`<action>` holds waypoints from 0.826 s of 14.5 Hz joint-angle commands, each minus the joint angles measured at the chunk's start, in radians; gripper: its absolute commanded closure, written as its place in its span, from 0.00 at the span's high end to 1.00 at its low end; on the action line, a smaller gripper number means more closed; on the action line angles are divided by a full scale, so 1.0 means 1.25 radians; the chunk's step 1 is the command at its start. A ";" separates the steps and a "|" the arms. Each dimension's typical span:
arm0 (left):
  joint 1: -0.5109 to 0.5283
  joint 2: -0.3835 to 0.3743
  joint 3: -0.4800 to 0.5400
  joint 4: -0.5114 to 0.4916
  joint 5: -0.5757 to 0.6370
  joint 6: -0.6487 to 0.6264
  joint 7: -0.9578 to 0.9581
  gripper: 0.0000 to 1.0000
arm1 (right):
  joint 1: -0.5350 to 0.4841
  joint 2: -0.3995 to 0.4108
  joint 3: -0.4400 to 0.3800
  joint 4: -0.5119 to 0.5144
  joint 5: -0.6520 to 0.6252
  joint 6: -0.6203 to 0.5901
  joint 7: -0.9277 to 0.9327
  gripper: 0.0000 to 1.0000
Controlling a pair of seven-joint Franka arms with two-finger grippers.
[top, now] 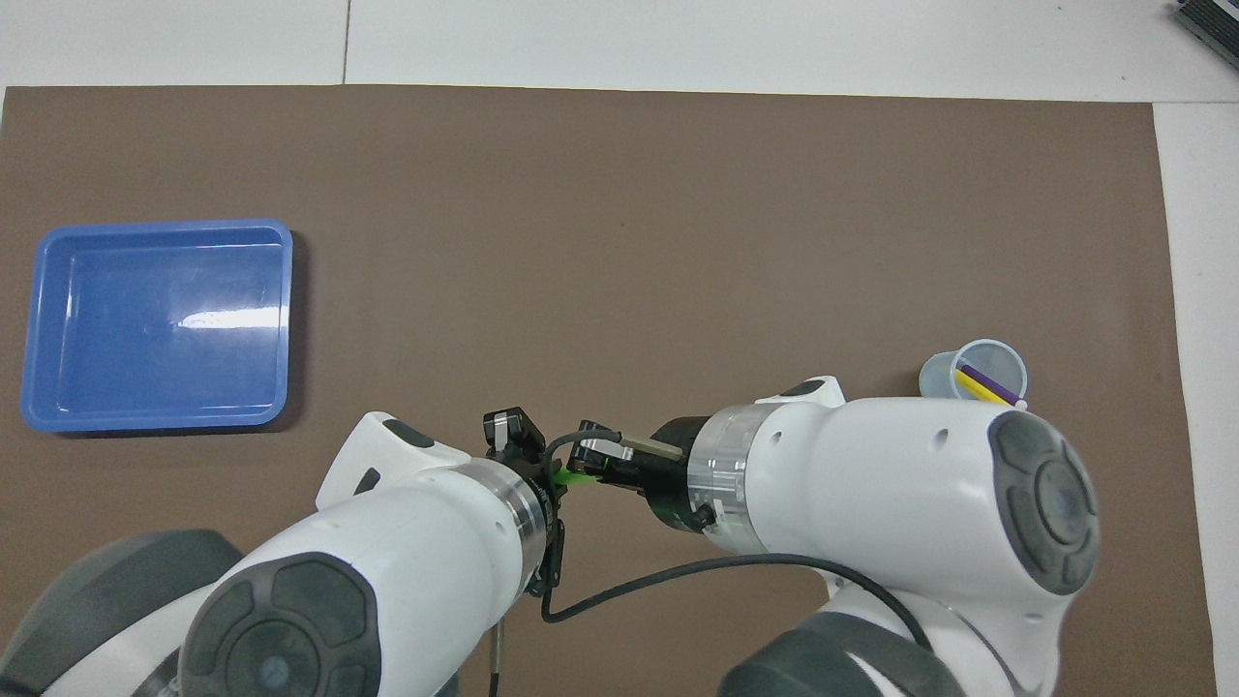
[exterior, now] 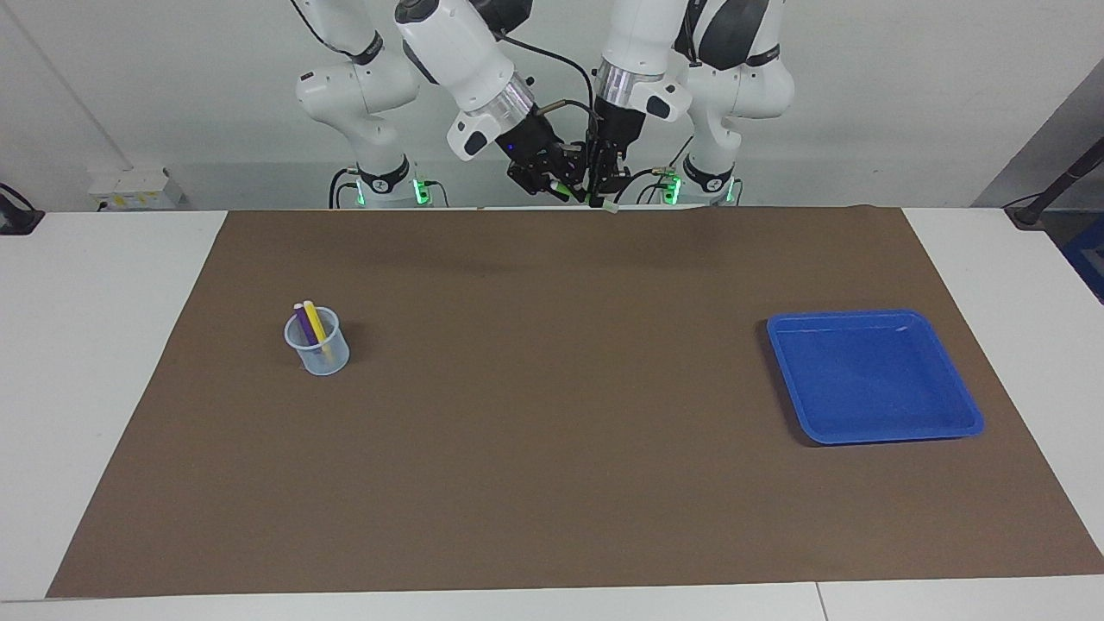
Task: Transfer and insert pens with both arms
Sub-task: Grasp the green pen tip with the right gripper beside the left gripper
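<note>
Both pincers meet in the air over the near edge of the brown mat (exterior: 552,414). The left pincer (exterior: 602,197) and the right pincer (exterior: 555,184) are each closed on the green pen (exterior: 565,190). The purple pen (exterior: 304,326) and yellow pen (exterior: 316,322) stand in a clear cup (exterior: 319,349) toward the right arm's end of the counter (exterior: 86,362); a blue tray (exterior: 871,375) lies toward the left arm's end.

In the overhead view the arms hide most of the green pen (top: 573,476), leaving a sliver. The right arm (top: 900,484) covers the cup's (top: 944,373) near rim there. Both arms' upper links are cut off by the facing view's top edge.
</note>
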 commanded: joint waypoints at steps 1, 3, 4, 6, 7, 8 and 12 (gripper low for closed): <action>-0.019 -0.012 0.005 -0.003 0.001 -0.005 -0.006 0.00 | -0.010 0.000 0.002 -0.003 0.014 0.006 -0.018 0.00; -0.019 -0.012 0.005 -0.003 0.001 -0.005 -0.003 0.09 | -0.010 0.000 0.002 -0.003 0.014 0.006 -0.019 0.00; -0.019 -0.012 0.005 -0.003 0.001 -0.005 -0.002 0.29 | -0.010 -0.001 0.002 -0.003 0.014 0.005 -0.020 0.00; -0.019 -0.012 0.005 -0.003 0.001 -0.005 -0.002 0.51 | -0.014 -0.001 0.002 -0.003 0.014 0.002 -0.028 0.00; -0.019 -0.012 0.005 -0.003 0.001 -0.005 -0.001 0.59 | -0.015 0.000 0.002 -0.003 0.014 -0.001 -0.036 0.00; -0.019 -0.012 0.005 -0.003 0.001 -0.005 -0.001 0.61 | -0.015 -0.001 0.002 -0.003 0.014 -0.003 -0.038 0.00; -0.019 -0.012 0.005 -0.003 0.001 -0.006 -0.001 0.61 | -0.019 -0.001 -0.002 -0.004 0.013 -0.010 -0.068 0.00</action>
